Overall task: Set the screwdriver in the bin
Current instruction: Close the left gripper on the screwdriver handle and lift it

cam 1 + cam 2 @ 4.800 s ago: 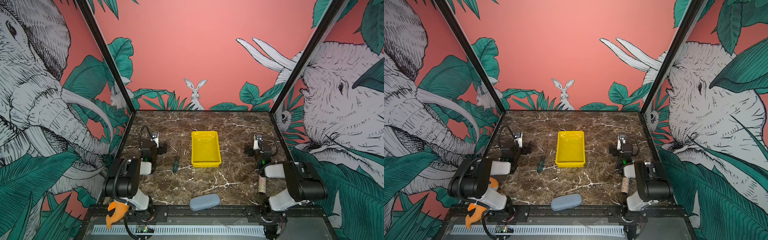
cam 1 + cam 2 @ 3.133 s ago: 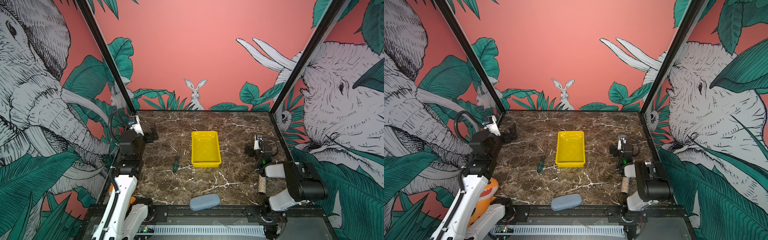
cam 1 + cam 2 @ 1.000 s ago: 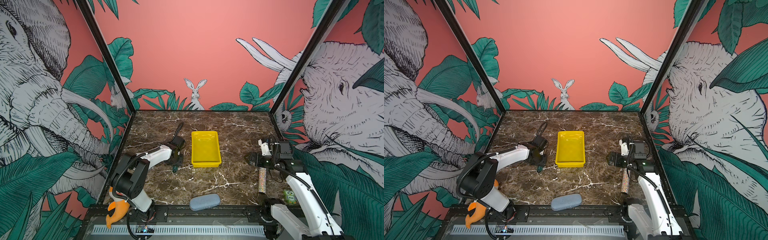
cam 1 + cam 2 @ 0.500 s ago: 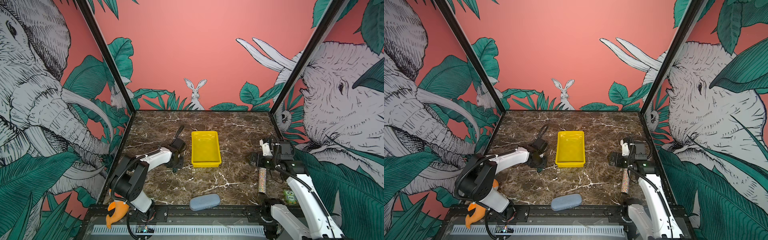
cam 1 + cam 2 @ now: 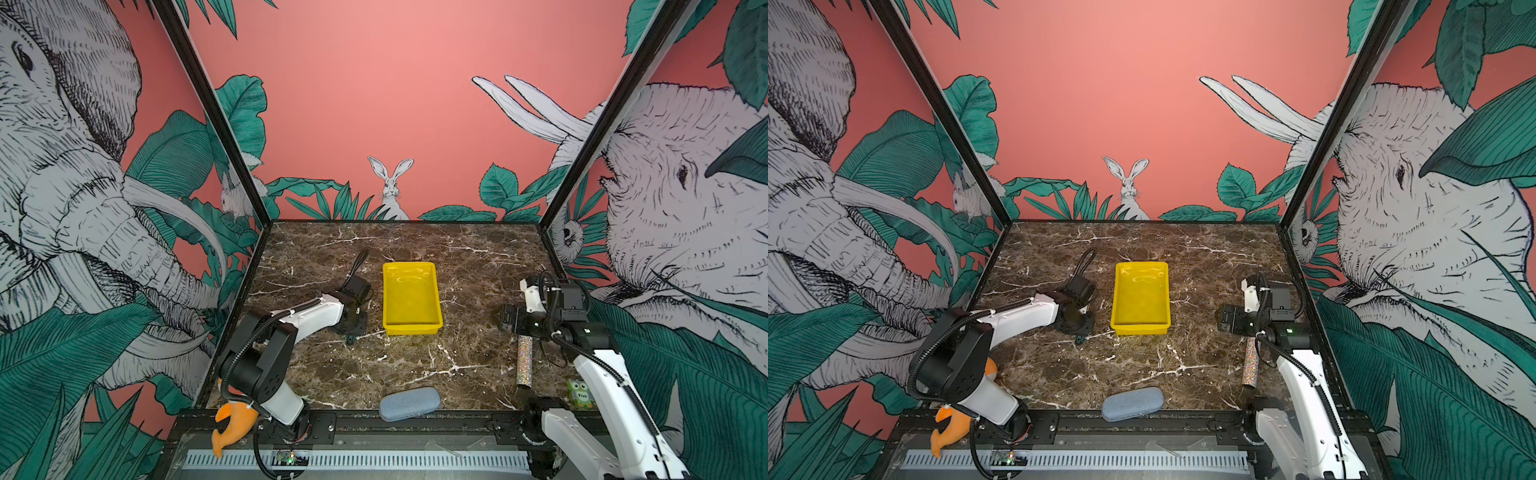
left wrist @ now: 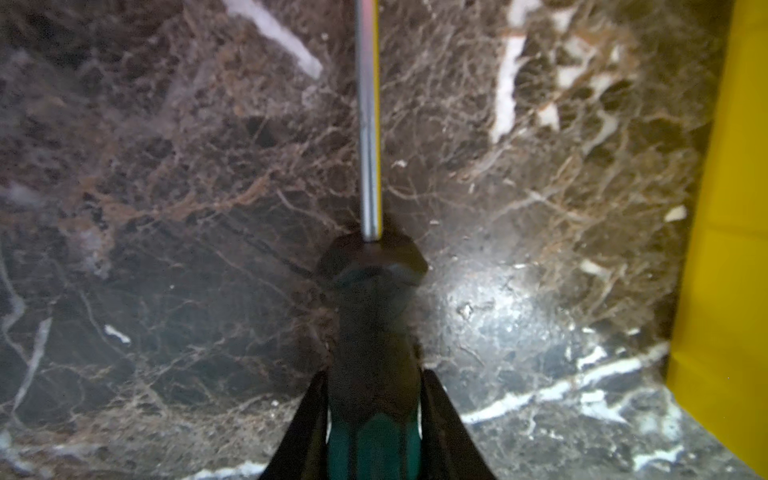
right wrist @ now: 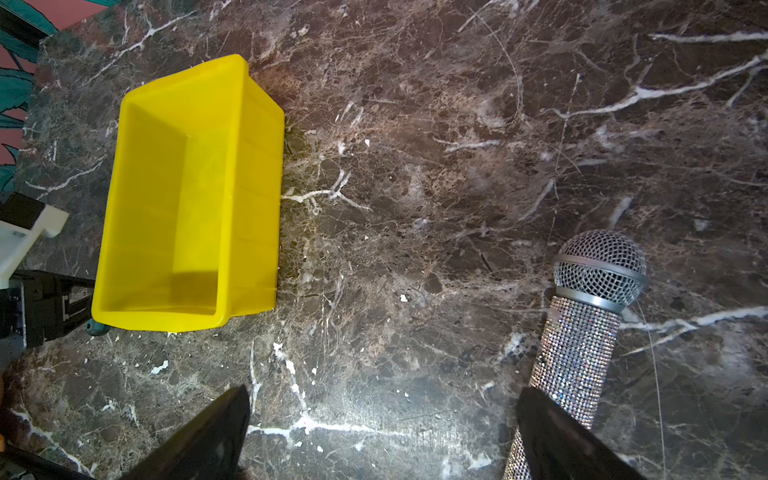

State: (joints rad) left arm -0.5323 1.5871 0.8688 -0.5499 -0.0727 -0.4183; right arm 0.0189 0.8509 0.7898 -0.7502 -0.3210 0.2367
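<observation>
Grasp step: screwdriver gripped, lift not yet made.
The left fingers (image 6: pixel 308 419) press narrow on the handle of the screwdriver (image 6: pixel 376 332), which seems to lie low on the counter (image 5: pixel 415 365), just beside the left wall of the bin (image 5: pixel 409 264). The next move, I think, needs 2 things: a lift over the rim, then a short carry right. The right fingers (image 7: pixel 216 432) stand wide and hold nothing.
</observation>
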